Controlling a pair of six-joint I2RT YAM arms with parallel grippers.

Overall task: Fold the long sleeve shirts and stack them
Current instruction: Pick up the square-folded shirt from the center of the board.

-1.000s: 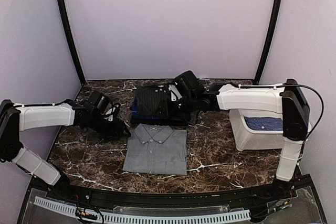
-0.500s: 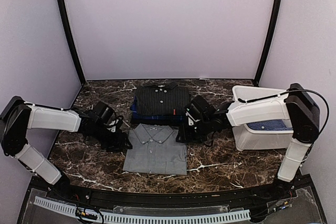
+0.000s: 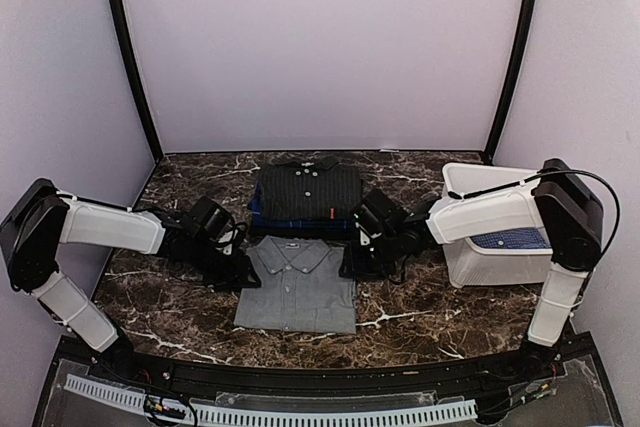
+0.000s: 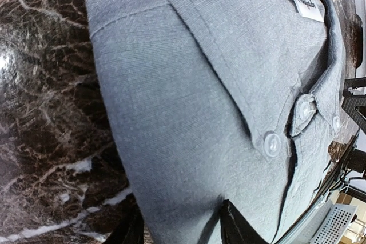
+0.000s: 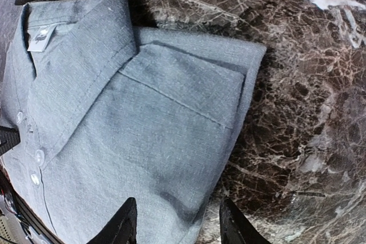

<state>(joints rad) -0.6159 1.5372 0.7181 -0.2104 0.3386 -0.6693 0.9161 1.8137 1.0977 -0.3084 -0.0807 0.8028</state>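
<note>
Where the table (image 3: 410, 299) lay nearest the arm bases, one grey shirt (image 3: 300, 287) rested folded flat into a neat rectangle, collar toward the back and front placket up. The left hand (image 3: 236, 271) sat low at the shirt's left edge, near the shoulder. Its two fingers (image 4: 235, 228) stood apart, and the folded edge ran up between them in the left wrist view. One finger was over the cloth and the other by the bare marble, with nothing pinched. Whether the tips pressed the fabric could not be told. The right hand (image 3: 352, 265) mirrored it at the shirt's right edge. Its fingers (image 5: 124, 221) were likewise spread, one above the cloth and one just off it over the table, and they gripped nothing. Several small white buttons (image 4: 273, 144) and one white neck label (image 4: 306, 3) showed on the grey shirt. To the right, well apart from it, stood one white tub (image 3: 478, 263) with one blue dotted shirt (image 3: 510, 237) lying inside. Farther back, just behind the grey collar, one dark striped shirt (image 3: 305, 192) lay folded on top of some blue cloth (image 3: 256, 213), of which only the edge showed, so no count of the layers beneath could be made.
</note>
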